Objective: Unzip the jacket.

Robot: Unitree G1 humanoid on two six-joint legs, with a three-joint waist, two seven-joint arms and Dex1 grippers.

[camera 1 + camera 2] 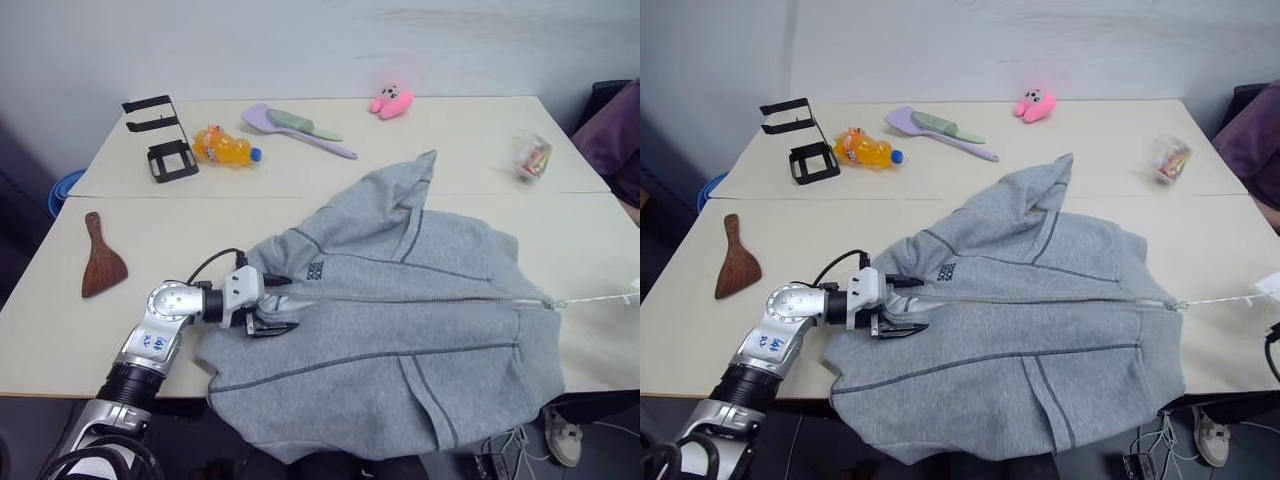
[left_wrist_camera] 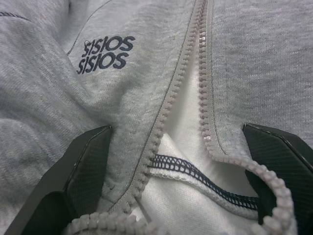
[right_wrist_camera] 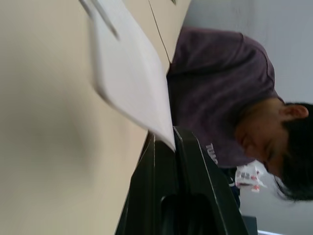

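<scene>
Two pale desks pushed together against a light wall carry the jacket, which lies spread on the near desk with one side over the front edge and its zipper running from the collar toward the right. At the collar the left gripper rests on the fleece with its jaws wide apart, one finger on each side of the parted zipper teeth. At the zipper's far end a white paper tag is pinched in the shut jaws of the right gripper. Behind lie an orange bottle, a lilac spatula and a pink plush toy, and to the left a wooden scraper. A person in a purple shirt sits beside the desk.
</scene>
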